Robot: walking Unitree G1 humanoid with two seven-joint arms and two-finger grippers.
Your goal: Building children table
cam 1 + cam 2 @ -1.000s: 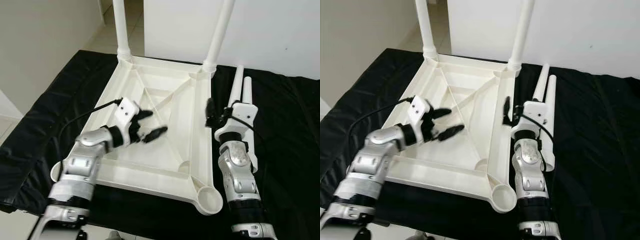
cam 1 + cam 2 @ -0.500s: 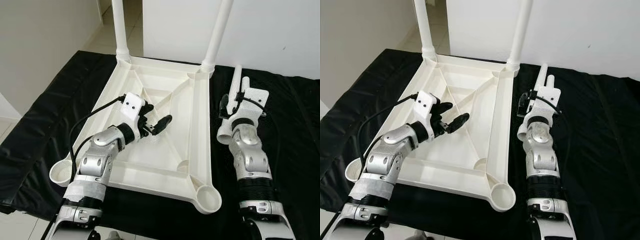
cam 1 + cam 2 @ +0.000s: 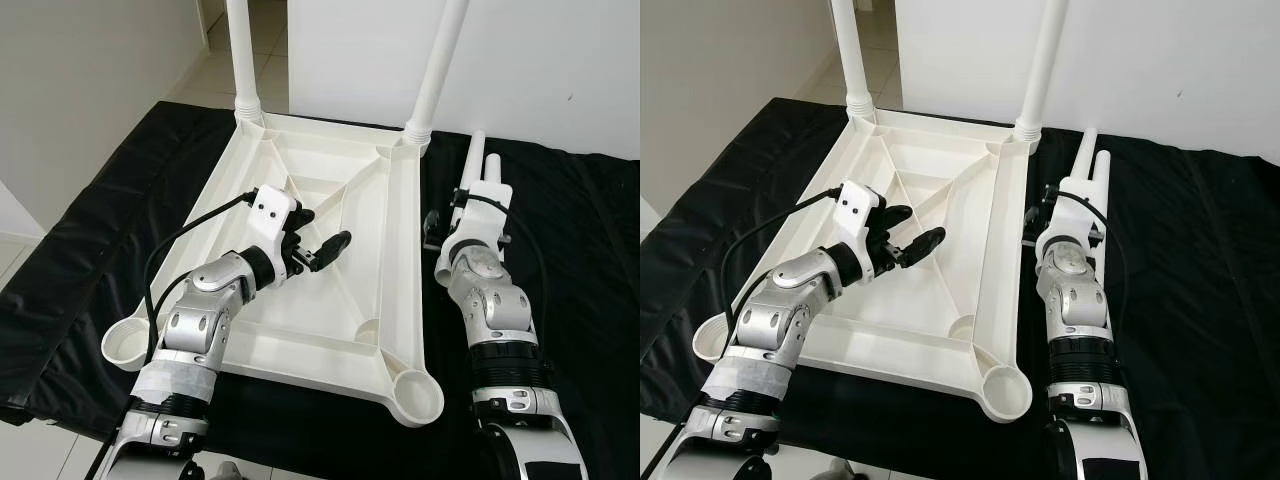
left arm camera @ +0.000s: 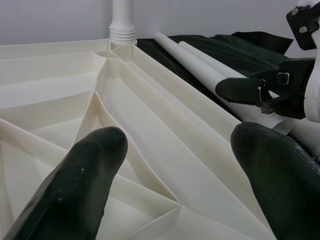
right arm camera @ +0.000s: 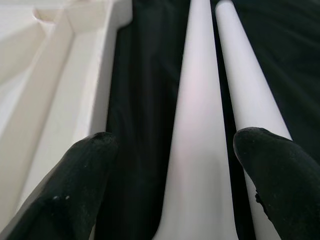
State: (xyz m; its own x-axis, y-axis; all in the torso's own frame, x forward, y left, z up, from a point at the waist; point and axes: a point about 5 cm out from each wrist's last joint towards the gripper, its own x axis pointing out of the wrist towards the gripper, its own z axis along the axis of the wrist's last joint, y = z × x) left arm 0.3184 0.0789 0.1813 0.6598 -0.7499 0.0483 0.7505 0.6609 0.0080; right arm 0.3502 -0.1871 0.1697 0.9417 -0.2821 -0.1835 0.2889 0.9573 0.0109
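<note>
1. Surface (image 3: 90, 215) covered by black cloth, wrinkled; near-left edge overhangs pale floor tiles (image 3: 30, 455).
2. White plastic tabletop (image 3: 330, 300) lies upside down on the cloth, centre-left, ribs facing up.
3. Two loose white legs (image 3: 478, 165) lie side by side on the cloth, just right of the tabletop's right edge.

A black cloth (image 3: 90, 240) is covering the low surface, white walls (image 3: 560, 60) are standing behind it, and pale tiled floor (image 3: 215, 75) is showing beyond.
</note>
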